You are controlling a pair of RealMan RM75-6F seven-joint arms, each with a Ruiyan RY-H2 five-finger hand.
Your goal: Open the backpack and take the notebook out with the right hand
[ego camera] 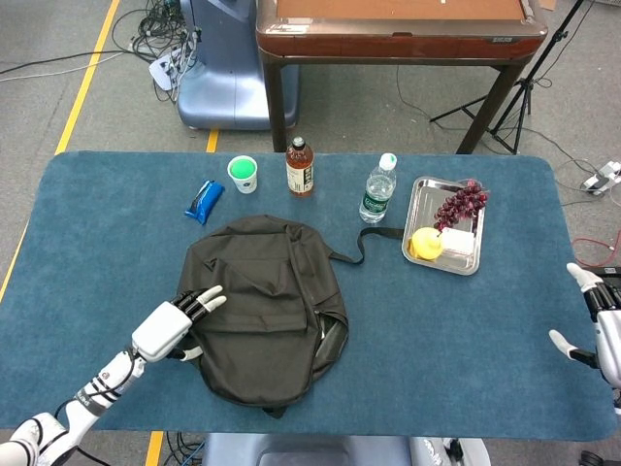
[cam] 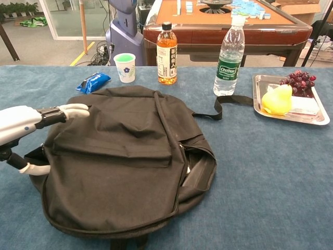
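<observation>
A black backpack (ego camera: 262,306) (cam: 119,166) lies flat in the middle of the blue table, its side zip partly open on the right (cam: 195,169), with something pale just showing inside. My left hand (ego camera: 175,320) (cam: 28,130) is open and pushes against the backpack's left edge, fingers reaching over the top and thumb low at the side. My right hand (ego camera: 600,325) hovers open at the table's far right edge, well away from the backpack; the chest view does not show it. The notebook is hidden.
Behind the backpack stand a blue snack packet (ego camera: 204,201), a white cup (ego camera: 243,174), a tea bottle (ego camera: 300,167) and a water bottle (ego camera: 377,188). A metal tray (ego camera: 427,194) with grapes and a yellow pear sits at the right. The backpack strap (ego camera: 364,240) trails toward the tray.
</observation>
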